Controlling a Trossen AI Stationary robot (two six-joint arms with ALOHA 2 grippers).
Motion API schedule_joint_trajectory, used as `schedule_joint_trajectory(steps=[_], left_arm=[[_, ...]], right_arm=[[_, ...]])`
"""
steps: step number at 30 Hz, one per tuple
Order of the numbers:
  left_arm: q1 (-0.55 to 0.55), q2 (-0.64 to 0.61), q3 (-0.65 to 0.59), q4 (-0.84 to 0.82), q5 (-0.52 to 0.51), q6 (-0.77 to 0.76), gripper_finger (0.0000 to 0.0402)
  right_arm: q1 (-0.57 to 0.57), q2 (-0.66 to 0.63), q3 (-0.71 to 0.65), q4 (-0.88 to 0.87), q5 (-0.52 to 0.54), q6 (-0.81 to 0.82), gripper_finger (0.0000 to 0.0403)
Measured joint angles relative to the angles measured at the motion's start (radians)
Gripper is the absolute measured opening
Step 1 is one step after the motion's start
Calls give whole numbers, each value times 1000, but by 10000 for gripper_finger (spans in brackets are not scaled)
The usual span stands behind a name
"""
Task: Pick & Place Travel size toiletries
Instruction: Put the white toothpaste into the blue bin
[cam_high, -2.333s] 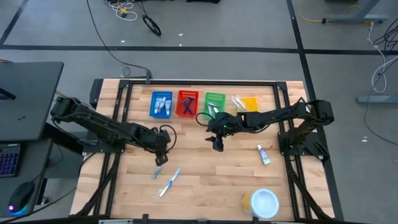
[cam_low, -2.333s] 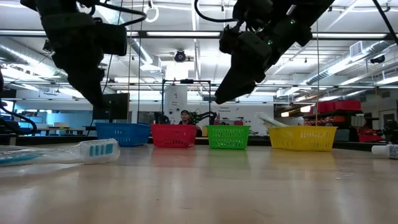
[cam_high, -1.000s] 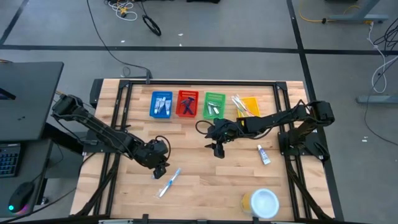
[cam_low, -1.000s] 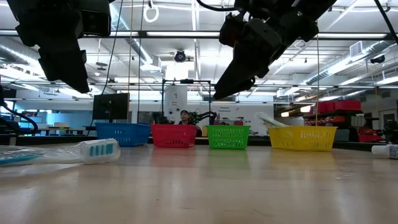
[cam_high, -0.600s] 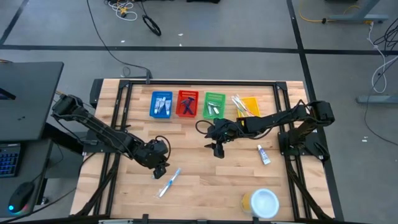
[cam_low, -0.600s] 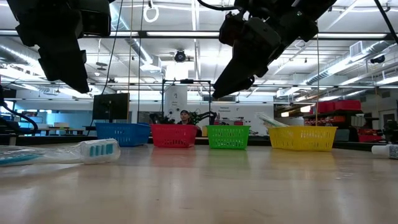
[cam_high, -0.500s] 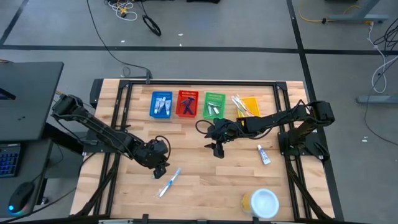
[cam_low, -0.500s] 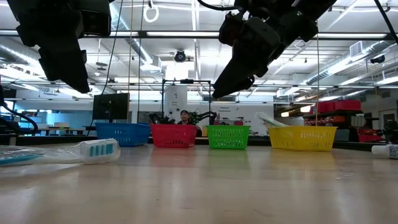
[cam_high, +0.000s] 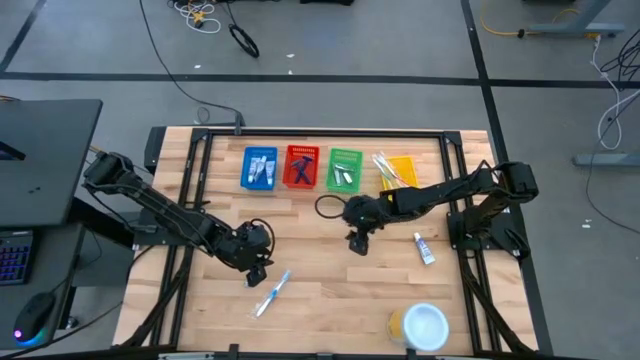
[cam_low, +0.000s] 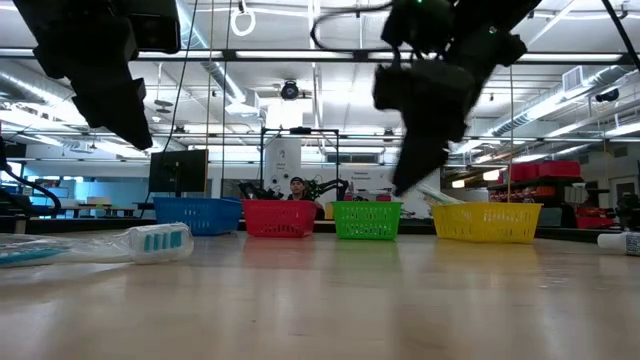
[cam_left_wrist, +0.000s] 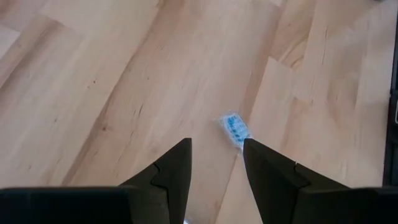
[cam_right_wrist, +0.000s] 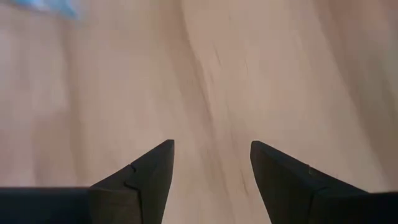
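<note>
A small white-and-blue tube (cam_high: 251, 281) lies flat on the wood at the near left, with a slim white-and-blue toothbrush (cam_high: 272, 293) just to its right. The toothbrush also shows in the low view. My left gripper (cam_high: 259, 265) hovers open near the toothbrush, whose head shows just beyond its fingertips (cam_left_wrist: 234, 129). My right gripper (cam_high: 358, 243) hangs open over bare wood at mid-table (cam_right_wrist: 211, 155). Another white-and-blue tube (cam_high: 425, 248) lies to its right. More toiletries lie in the baskets.
Four small baskets stand in a row at the far edge: blue (cam_high: 260, 168), red (cam_high: 301, 167), green (cam_high: 345, 170), yellow (cam_high: 398, 168). A round white-and-yellow container (cam_high: 420, 325) sits near the right front corner. Black frame rails run along the table's sides.
My right gripper has shifted a little toward the table's right edge and has turned about, still open. My left gripper has moved a little and now hovers near the toothbrush. No toiletry has moved.
</note>
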Motion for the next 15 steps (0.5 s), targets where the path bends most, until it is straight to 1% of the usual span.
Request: schedule_joint_trajectory(steps=[3, 5, 7, 9, 12, 15], left_arm=[[0, 0, 0, -2, 0, 14, 153], [0, 0, 0, -5, 0, 18, 153], [0, 1, 0, -4, 0, 25, 153], [0, 1, 0, -4, 0, 26, 153], [0, 1, 0, -3, -13, 39, 153], [3, 1, 0, -3, -50, 88, 153]], right_arm=[[-4, -18, 0, -206, 0, 109, 222], [-9, -37, 11, -378, -2, 199, 222], [-14, -58, 33, -552, -38, 313, 222], [-16, -77, 36, -682, -87, 411, 222], [-6, -90, 15, -834, -98, 510, 222], [0, -93, -23, -909, -102, 573, 222]])
